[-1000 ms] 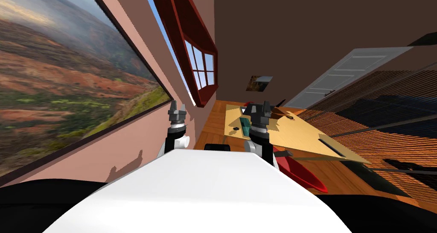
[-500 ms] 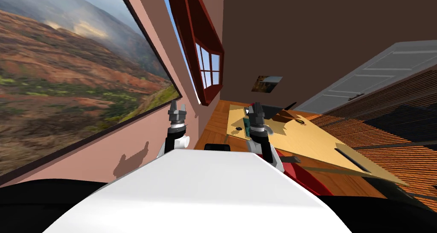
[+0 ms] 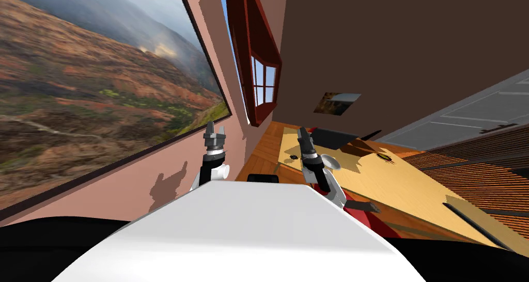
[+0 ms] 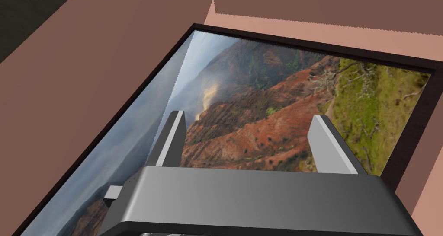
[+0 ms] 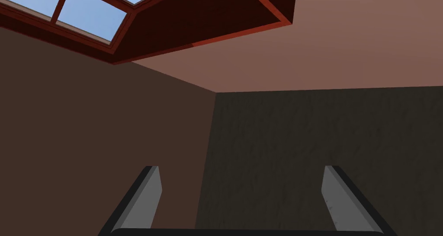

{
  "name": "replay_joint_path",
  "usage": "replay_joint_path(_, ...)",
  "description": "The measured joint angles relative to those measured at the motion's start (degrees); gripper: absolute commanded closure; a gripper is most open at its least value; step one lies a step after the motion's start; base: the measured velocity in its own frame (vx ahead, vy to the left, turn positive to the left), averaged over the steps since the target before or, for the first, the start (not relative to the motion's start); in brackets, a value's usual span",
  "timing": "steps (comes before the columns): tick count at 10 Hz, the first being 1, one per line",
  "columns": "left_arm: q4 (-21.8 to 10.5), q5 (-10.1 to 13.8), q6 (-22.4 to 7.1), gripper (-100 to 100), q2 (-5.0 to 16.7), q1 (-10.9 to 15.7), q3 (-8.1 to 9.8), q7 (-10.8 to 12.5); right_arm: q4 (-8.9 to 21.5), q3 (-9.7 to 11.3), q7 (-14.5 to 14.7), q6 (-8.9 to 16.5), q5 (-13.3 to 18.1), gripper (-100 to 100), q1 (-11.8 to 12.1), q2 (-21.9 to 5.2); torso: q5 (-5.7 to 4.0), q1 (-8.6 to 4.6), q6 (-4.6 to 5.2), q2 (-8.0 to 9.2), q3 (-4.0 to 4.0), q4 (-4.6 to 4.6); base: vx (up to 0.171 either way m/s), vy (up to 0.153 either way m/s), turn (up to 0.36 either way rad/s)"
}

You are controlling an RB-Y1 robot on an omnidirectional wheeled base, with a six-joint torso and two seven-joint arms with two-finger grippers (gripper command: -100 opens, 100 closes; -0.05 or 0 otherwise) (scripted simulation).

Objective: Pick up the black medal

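A small black medal [image 3: 293, 157] lies flat near the left end of a light wooden table [image 3: 392, 183] in the head view. My right gripper [image 3: 300, 132] is raised in front of that end of the table, just right of the medal and above it. Its fingers [image 5: 149, 194] stand wide apart with nothing between them, so the right gripper [image 5: 241, 167] is open. My left gripper [image 3: 214, 127] is held up near the pink wall, far left of the table. The left gripper [image 4: 247, 115] is open and holds nothing.
On the table are a flat black slab [image 3: 333, 138] at the back, a small dark ring-shaped thing [image 3: 383, 156] and a black strip [image 3: 465, 218] to the right. A red chair [image 3: 369, 219] stands at its near side. A white door [image 3: 480, 120] is beyond.
My head view has swung, sliding the table and door to the right. My right arm has leaned left and its hand has turned edge-on. The left arm is unchanged.
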State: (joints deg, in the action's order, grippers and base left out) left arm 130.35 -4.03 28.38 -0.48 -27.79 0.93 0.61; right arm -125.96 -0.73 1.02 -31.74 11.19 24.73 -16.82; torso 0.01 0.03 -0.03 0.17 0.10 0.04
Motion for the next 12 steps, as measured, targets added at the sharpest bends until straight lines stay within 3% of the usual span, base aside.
replay_joint_path(12,0.00,0.00,0.00,0,0.01,-0.02,0.01,0.00,13.70,-1.21,-5.48,-6.60,17.83,-100,-3.55,-11.58,-0.02,-0.09,0.07,-0.11,-0.06,-0.02,-0.024,0.012,0.190)
